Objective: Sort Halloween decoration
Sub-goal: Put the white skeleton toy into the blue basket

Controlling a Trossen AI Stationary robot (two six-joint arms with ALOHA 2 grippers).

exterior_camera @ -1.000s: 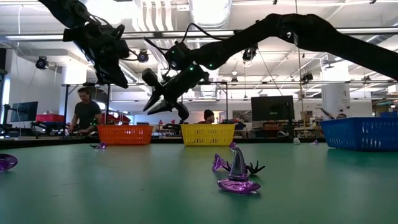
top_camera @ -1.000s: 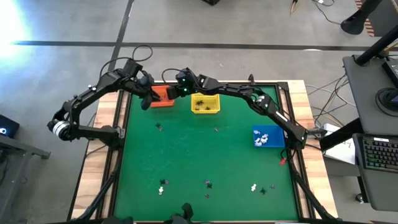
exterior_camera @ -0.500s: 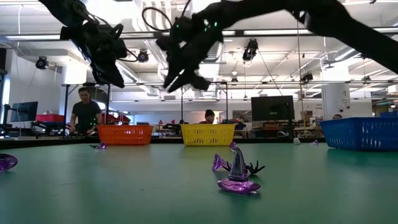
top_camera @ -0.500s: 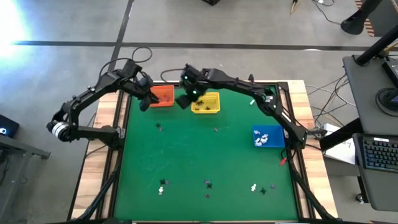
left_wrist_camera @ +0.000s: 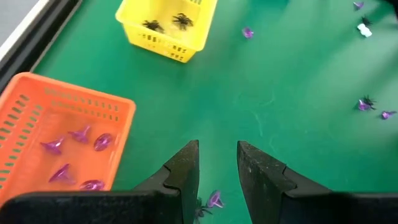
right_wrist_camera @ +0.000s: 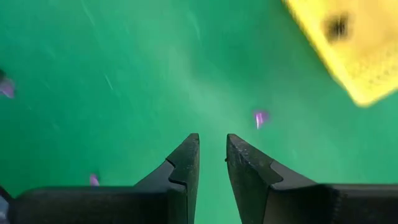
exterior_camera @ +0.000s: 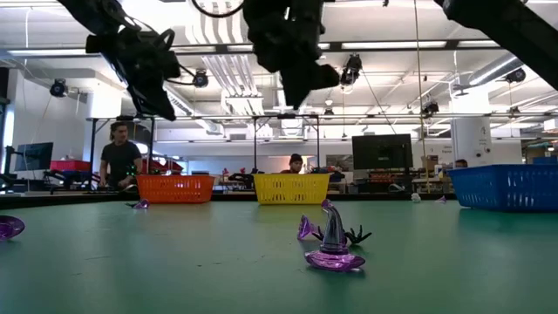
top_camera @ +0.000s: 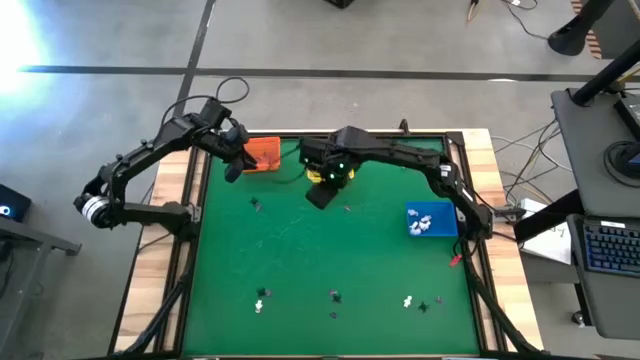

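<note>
Nearest the bench's front edge, a scatter of trinkets lies well apart from both arms; in the low view a purple hat stands closest. The right end effector hovers mid-bench, empty, jaws a narrow gap apart, a purple trinket just ahead of it and the yellow basket just behind. The left end effector, also narrowly parted and empty, hangs beside the orange basket, which holds purple hats. The blue basket sits off to the right.
</note>
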